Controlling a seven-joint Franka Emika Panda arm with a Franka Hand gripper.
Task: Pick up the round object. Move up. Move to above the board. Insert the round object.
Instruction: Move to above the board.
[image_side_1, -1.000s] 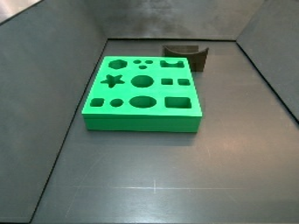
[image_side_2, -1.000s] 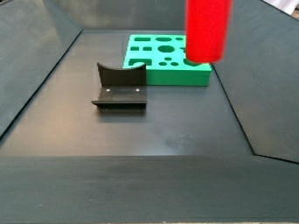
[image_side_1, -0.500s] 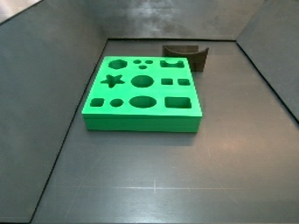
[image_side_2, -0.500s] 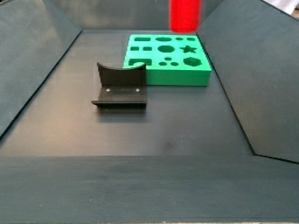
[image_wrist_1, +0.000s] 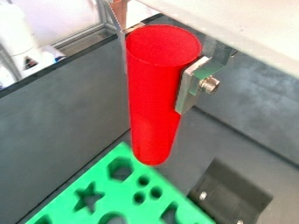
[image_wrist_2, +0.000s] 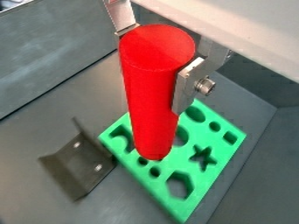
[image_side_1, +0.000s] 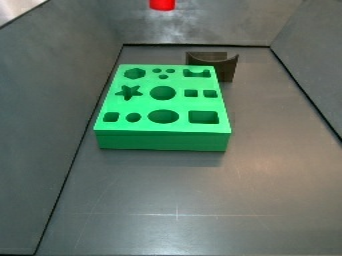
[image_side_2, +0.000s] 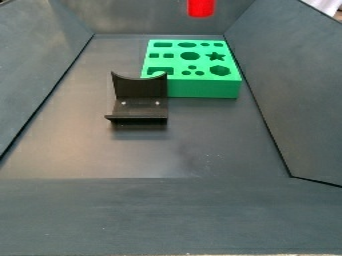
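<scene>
My gripper (image_wrist_1: 156, 61) is shut on the red cylinder peg (image_wrist_1: 156, 96), which hangs upright between the silver fingers (image_wrist_1: 193, 83) in both wrist views (image_wrist_2: 152, 92). It is held high above the green board (image_wrist_2: 187, 153). Only the peg's lower tip shows at the upper edge of both side views (image_side_1: 162, 4) (image_side_2: 201, 7). The board (image_side_1: 164, 105) lies flat on the dark floor with star, circle, square, hexagon and oval holes; it also shows in a side view (image_side_2: 194, 66) and a wrist view (image_wrist_1: 111, 188).
The dark L-shaped fixture (image_side_2: 135, 98) stands on the floor beside the board, also seen in a side view (image_side_1: 214, 62) and a wrist view (image_wrist_2: 76, 164). Dark sloping walls (image_side_2: 40, 80) enclose the floor.
The peg has been carried sideways in the gripper's hold: a second ago most of it showed in a side view, now only its tip remains at the upper edge.
</scene>
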